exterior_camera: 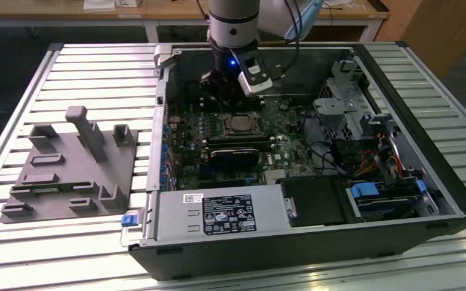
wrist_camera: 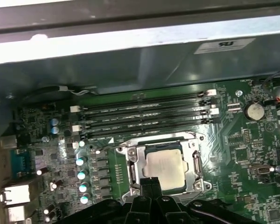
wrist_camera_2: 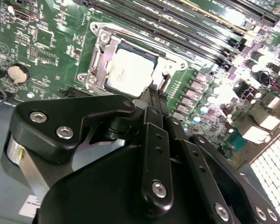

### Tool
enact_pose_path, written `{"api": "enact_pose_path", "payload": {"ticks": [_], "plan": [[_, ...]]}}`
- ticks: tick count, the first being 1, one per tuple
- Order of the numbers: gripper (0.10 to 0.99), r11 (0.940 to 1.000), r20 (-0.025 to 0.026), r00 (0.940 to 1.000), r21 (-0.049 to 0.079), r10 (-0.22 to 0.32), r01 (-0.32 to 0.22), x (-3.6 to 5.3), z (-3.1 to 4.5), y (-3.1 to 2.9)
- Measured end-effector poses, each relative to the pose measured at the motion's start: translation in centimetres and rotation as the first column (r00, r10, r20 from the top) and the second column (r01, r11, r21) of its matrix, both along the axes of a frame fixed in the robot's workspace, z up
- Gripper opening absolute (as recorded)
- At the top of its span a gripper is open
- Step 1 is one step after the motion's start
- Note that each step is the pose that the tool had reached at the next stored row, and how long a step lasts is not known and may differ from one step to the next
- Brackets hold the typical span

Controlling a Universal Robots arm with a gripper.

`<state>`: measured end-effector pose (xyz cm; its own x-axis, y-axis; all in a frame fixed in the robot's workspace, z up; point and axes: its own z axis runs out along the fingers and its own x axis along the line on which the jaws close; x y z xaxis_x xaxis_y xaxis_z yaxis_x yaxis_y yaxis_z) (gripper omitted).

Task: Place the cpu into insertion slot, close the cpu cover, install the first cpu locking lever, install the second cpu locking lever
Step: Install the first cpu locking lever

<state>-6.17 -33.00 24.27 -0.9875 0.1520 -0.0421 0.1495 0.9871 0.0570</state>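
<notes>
Claw [wrist_camera: 151,181] pinched, masking cpu [wrist_camera: 164,165] edge; memory slots [wrist_camera: 144,114] beyond.

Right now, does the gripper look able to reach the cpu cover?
Probably yes: the gripper hangs right at the edge of the cpu cover, jaws together, with nothing between them.

text: none legible | power supply label [exterior_camera: 226,213] | case sticker [wrist_camera: 224,44]

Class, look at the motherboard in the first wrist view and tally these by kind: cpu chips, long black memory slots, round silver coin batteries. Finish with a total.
cpu: 1
long black memory slots: 4
coin battery: 1
Total: 6
</notes>
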Motion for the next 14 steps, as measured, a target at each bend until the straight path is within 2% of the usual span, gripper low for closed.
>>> {"api": "enact_pose_path", "payload": {"ticks": [14], "plan": [[0.106, 1.0000, 0.0000, 1.0000, 0.000, 0.000, 0.000, -1.76, 0.00, 0.00]]}}
